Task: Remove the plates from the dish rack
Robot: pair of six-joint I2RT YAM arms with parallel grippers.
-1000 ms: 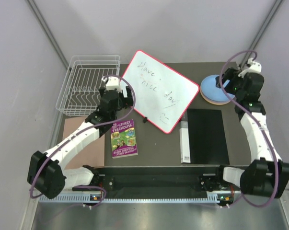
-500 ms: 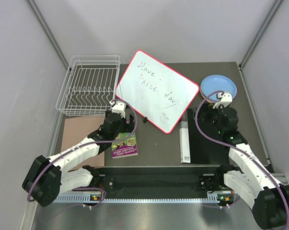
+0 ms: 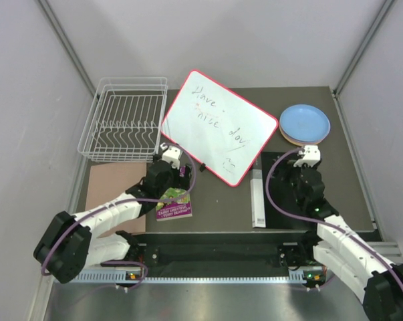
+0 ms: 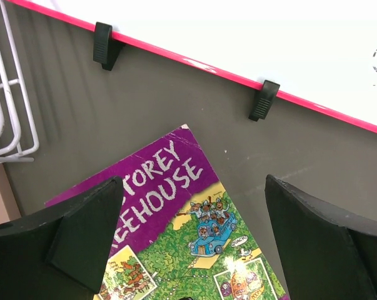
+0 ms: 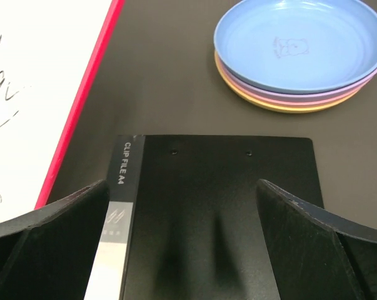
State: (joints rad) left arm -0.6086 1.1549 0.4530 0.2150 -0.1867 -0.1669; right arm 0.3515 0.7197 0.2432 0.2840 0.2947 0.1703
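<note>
The plates [image 3: 305, 124] lie in one stack on the table at the back right, blue on top with lavender, pink and yellow-orange rims below; the stack also shows in the right wrist view [image 5: 301, 47]. The white wire dish rack [image 3: 125, 119] stands at the back left with no plates in it; its corner shows in the left wrist view [image 4: 7, 119]. My left gripper [image 4: 194, 240] is open and empty above a purple book [image 4: 175, 231]. My right gripper [image 5: 182, 240] is open and empty above a black clip file [image 5: 216, 212], short of the plates.
A red-framed whiteboard [image 3: 218, 127] lies tilted between the rack and the plates. The purple book [image 3: 174, 200] lies in front of it. The black clip file [image 3: 285, 190] lies at the front right. A brown mat [image 3: 111, 187] sits in front of the rack.
Both arms have drawn back toward the near edge. The right gripper has left the plate stack and now hangs over the clip file. The left gripper has moved from the rack to over the book.
</note>
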